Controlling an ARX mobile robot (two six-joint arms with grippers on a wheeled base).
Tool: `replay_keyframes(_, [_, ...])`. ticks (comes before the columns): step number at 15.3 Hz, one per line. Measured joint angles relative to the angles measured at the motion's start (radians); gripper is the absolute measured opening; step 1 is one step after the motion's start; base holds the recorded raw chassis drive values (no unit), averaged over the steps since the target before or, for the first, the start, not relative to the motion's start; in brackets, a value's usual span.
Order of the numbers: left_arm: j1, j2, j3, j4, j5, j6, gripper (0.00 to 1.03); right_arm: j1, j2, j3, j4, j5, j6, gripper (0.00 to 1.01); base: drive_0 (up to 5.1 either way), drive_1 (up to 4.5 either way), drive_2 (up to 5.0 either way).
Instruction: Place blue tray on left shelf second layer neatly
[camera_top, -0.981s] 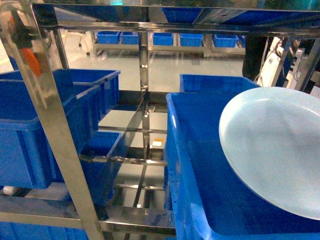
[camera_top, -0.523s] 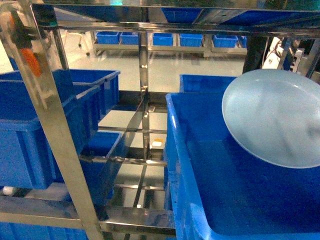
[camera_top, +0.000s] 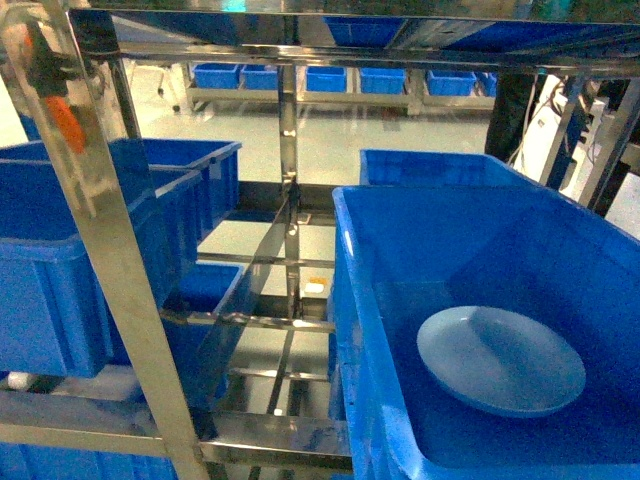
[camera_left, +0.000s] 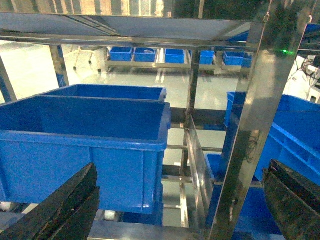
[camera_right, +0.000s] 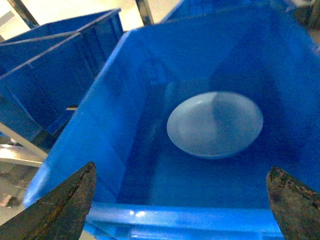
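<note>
One blue tray (camera_top: 501, 360) in head view, lying flat on the floor of the big blue crate (camera_top: 352, 300) on the right side, nothing touching it. Steel shelf frame (camera_top: 110, 260) runs up the left; more blue crates (camera_top: 60, 260) sit on the left shelf behind it. Neither arm shows here.

Left wrist: left gripper (camera_left: 182, 210) spread wide, both fingers at the frame's bottom corners, nothing between them. It faces the left shelf, a blue crate (camera_left: 85, 145) straight ahead, a steel upright (camera_left: 250, 130) on the right.

Right wrist: right gripper (camera_right: 182, 200) also wide apart and empty, hovering above the crate's near rim (camera_right: 190, 215). Tray (camera_right: 215, 124) sits below and ahead, apart from both fingers, roughly mid-floor of the crate.

Judgement: tray is in the right-hand crate, not on the left shelf, so the placing step is done. Next move: leave the tray lying in the crate.
</note>
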Motion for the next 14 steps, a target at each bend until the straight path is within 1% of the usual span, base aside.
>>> replay_keyframes(1, [0.000, 0.000, 0.000, 0.000, -0.001, 0.000, 0.98, -0.029, -0.251, 0.047, -0.232, 0.047, -0.065, 0.97, 0.0, 0.00, 0.0])
replay_keyframes(2, [0.000, 0.000, 0.000, 0.000, 0.000, 0.000, 0.98, -0.122, -0.472, 0.082, -0.422, 0.113, -0.177, 0.98, 0.0, 0.00, 0.0])
replay_keyframes(3, [0.000, 0.000, 0.000, 0.000, 0.000, 0.000, 0.98, -0.177, -0.554, 0.053, -0.511, 0.169, -0.275, 0.98, 0.0, 0.00, 0.0])
replay_keyframes(4, [0.000, 0.000, 0.000, -0.001, -0.002, 0.000, 0.98, -0.173, -0.562, -0.008, -0.536, 0.178, -0.354, 0.97, 0.0, 0.00, 0.0])
replay_keyframes(5, [0.000, 0.000, 0.000, 0.001, 0.003, 0.000, 0.98, -0.115, -0.614, -0.091, -0.380, 0.201, -0.339, 0.89, 0.0, 0.00, 0.0])
replay_keyframes(6, [0.000, 0.000, 0.000, -0.002, -0.001, 0.000, 0.98, -0.063, -0.724, -0.134, -0.268, 0.187, -0.300, 0.78, 0.0, 0.00, 0.0])
replay_keyframes(7, [0.001, 0.000, 0.000, 0.000, -0.003, 0.000, 0.98, -0.068, -0.724, -0.127, -0.218, 0.194, -0.263, 0.65, 0.0, 0.00, 0.0])
replay_keyframes(8, [0.001, 0.000, 0.000, -0.002, -0.002, 0.000, 0.98, -0.075, -0.732, -0.133, -0.244, 0.195, -0.245, 0.53, 0.0, 0.00, 0.0])
replay_keyframes(9, [0.001, 0.000, 0.000, 0.000, 0.003, 0.000, 0.98, -0.075, -0.732, -0.133, -0.236, 0.195, -0.237, 0.41, 0.0, 0.00, 0.0])
replay_keyframes(10, [0.001, 0.000, 0.000, -0.001, -0.001, 0.000, 0.98, -0.075, -0.732, -0.133, -0.236, 0.197, -0.233, 0.32, 0.0, 0.00, 0.0])
replay_keyframes(12, [0.001, 0.000, 0.000, 0.000, 0.000, 0.000, 0.98, -0.075, -0.732, -0.133, -0.235, 0.196, -0.230, 0.08, 0.0, 0.00, 0.0])
replay_keyframes(13, [0.001, 0.000, 0.000, 0.000, 0.000, 0.000, 0.98, -0.075, -0.732, -0.133, -0.236, 0.196, -0.229, 0.02, 0.0, 0.00, 0.0])
replay_keyframes(14, [0.001, 0.000, 0.000, 0.000, 0.000, 0.000, 0.98, -0.075, -0.732, -0.133, -0.236, 0.196, -0.227, 0.02, 0.0, 0.00, 0.0])
